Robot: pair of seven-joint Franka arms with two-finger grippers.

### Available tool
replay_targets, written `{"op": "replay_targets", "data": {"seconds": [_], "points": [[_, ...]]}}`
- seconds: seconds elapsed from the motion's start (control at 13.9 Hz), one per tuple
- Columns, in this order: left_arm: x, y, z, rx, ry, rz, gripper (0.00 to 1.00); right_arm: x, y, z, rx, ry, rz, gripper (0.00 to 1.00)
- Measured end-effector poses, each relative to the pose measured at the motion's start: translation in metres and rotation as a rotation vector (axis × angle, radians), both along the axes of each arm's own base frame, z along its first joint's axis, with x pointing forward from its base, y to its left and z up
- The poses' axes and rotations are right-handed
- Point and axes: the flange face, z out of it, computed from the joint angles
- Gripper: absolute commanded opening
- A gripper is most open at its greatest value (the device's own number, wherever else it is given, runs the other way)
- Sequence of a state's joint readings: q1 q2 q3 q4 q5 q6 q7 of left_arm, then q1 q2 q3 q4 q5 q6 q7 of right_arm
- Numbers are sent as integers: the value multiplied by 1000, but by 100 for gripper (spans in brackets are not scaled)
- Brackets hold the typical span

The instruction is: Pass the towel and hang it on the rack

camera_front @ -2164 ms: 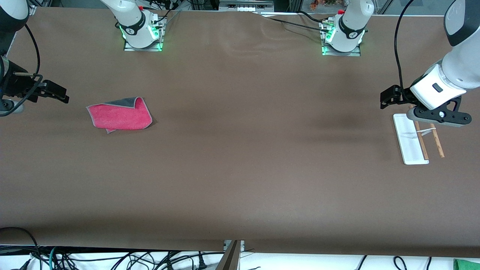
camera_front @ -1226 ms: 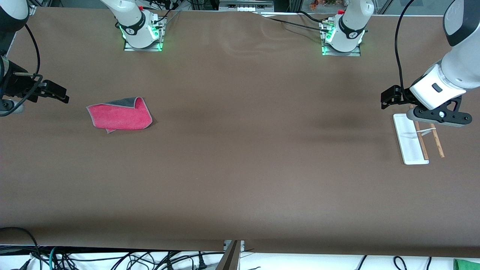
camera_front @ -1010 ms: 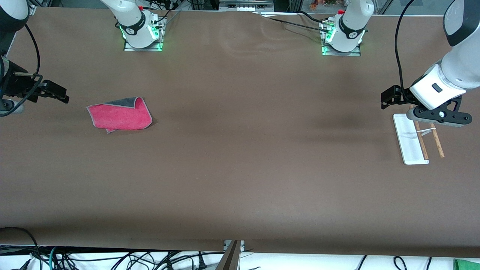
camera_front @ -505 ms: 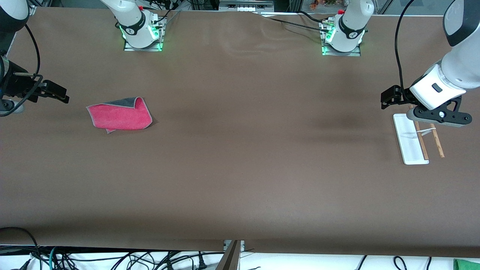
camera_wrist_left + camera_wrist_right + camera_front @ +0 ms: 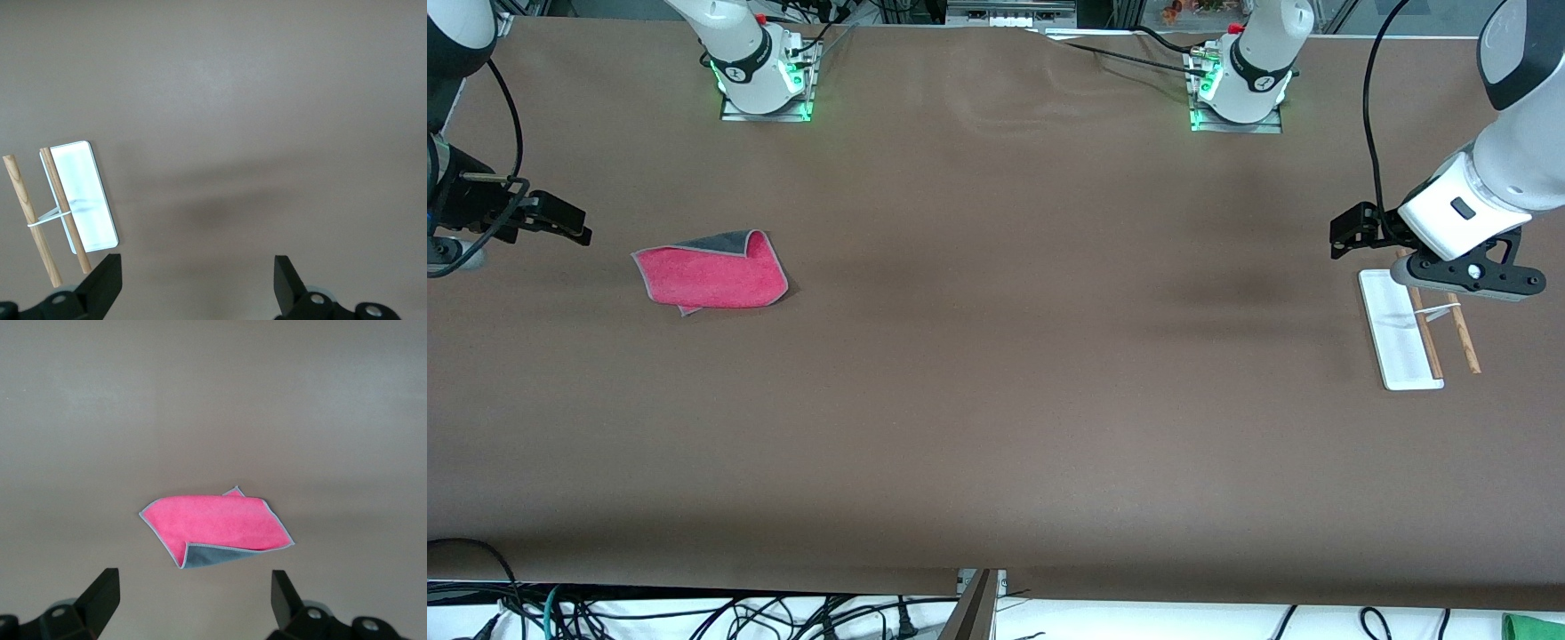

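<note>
1. Lying flat on the brown tabletop (image 5: 996, 373) toward the right arm's end is the small pink-red cloth towel with its grey edge (image 5: 711, 277), folded over so a strip of the dark grey side shows along the edge farther from the front camera. Nothing's touching it.
2. The right arm's black two-finger gripper (image 5: 560, 220) hangs in the air near the table's end, off to the side of the towel. In the right wrist view its fingers (image 5: 100, 597) are spread wide with nothing between them, and the towel (image 5: 217, 530) sits on the table out ahead of them.
3. The little rack with a flat white rectangular base and two thin brown wooden rods joined by a white crosspiece (image 5: 1400, 342) stands at the left arm's end of the table, well apart from the towel.
4. The left arm's black gripper (image 5: 1352, 229) hovers just beside the rack's end that lies farther from the front camera. Its fingers (image 5: 103, 283) are wide apart and empty too, with the rack (image 5: 80, 200) showing off to one side in the left wrist view.
</note>
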State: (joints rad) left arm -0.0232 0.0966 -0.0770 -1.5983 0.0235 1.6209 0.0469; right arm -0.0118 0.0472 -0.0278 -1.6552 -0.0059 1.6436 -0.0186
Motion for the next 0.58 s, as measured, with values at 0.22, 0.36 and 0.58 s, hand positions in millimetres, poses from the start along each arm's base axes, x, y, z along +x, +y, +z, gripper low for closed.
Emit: {"op": "replay_targets", "data": {"seconds": [0.22, 0.36, 0.58], "points": [[0, 0, 0, 0, 0, 0, 100, 2, -2, -8, 0, 14, -3, 100], [0, 0, 0, 0, 1, 0, 100, 7, -3, -20, 0, 35, -5, 100], [0, 0, -1, 0, 1, 0, 100, 16, -3, -51, 1, 91, -4, 100]]}}
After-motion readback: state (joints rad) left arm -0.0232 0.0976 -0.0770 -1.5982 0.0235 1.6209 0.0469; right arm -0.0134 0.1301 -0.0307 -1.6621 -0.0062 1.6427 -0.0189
